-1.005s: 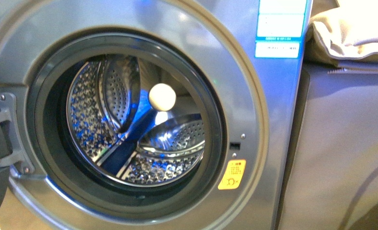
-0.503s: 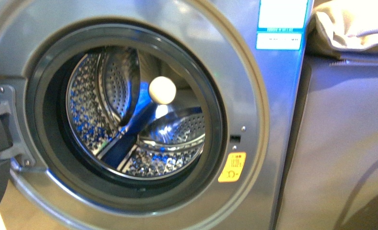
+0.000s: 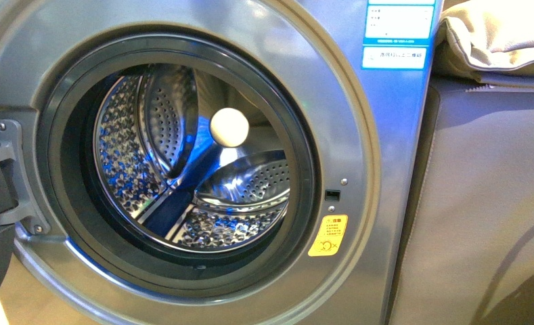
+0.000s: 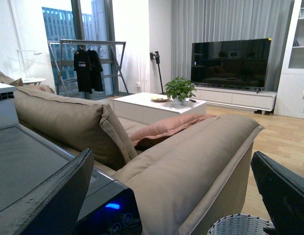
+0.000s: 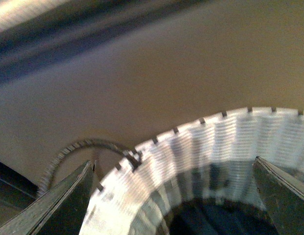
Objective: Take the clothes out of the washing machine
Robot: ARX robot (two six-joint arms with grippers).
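Two grippers are showing only in their wrist views, both spread wide and holding nothing. Right gripper (image 5: 171,196) is hovering over a white woven basket (image 5: 191,147), something dark lying inside, blurred. Left gripper (image 4: 176,196) is facing a beige sofa (image 4: 191,156). The front view is showing the washing machine (image 3: 386,169), door open, perforated drum (image 3: 183,156) bare of clothes.

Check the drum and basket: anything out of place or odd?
One oddity: a pale ball shows at the back of the drum, and no clothes are visible in there. The door is open, nothing spilled. The basket under the right gripper is blurred, with something dark inside.
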